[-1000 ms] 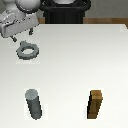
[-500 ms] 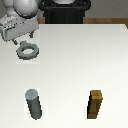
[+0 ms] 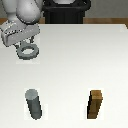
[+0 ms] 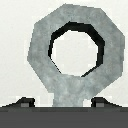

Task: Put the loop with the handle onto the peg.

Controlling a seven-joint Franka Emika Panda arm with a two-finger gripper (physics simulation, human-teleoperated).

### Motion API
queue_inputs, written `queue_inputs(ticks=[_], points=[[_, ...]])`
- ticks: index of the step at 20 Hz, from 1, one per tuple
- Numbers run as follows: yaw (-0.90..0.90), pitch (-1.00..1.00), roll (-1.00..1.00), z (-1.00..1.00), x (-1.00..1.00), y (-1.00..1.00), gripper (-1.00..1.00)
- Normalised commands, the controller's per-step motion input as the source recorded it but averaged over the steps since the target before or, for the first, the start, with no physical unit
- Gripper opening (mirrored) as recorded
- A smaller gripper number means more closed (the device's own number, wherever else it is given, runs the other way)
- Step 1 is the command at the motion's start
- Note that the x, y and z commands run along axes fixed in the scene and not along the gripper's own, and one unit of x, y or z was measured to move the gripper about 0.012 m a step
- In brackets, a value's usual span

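The loop with the handle (image 3: 28,51) is a flat grey ring at the exterior view's far left, near the back of the white table. My gripper (image 3: 21,45) is open around its short handle, and the ring sticks out from the fingers, lying on the table. In the wrist view the ring (image 4: 40,45) fills the frame. Its handle (image 4: 72,92) runs between my two dark fingertips (image 4: 22,103). The peg (image 3: 34,104), a dark grey upright cylinder, stands free near the front, well apart from the ring.
A brown wooden block (image 3: 96,105) stands upright at the front, on the peg's side toward the exterior view's right. The robot's black base (image 3: 65,12) sits at the table's back edge. The table (image 3: 80,60) is white.
The gripper has come down to the ring, which has stayed in place. The handle is still not gripped. The peg and the block have not moved.
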Motion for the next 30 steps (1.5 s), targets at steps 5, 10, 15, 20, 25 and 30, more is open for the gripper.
queue_inputs(ticks=[5, 10, 15, 20, 25, 30], points=[[0.00, 0.00, 0.00, 0.00, 0.00, 0.00, -1.00], [0.00, 0.00, 0.00, 0.20, 0.00, 0.00, -1.00], [0.00, 0.00, 0.00, 1.00, 0.00, 0.00, -1.00], [0.00, 0.00, 0.00, 1.00, 0.00, 0.00, -1.00], [0.00, 0.00, 0.00, 0.60, 0.20, 0.00, -1.00], [0.00, 0.00, 0.00, 0.00, 1.00, 0.00, -1.00]])
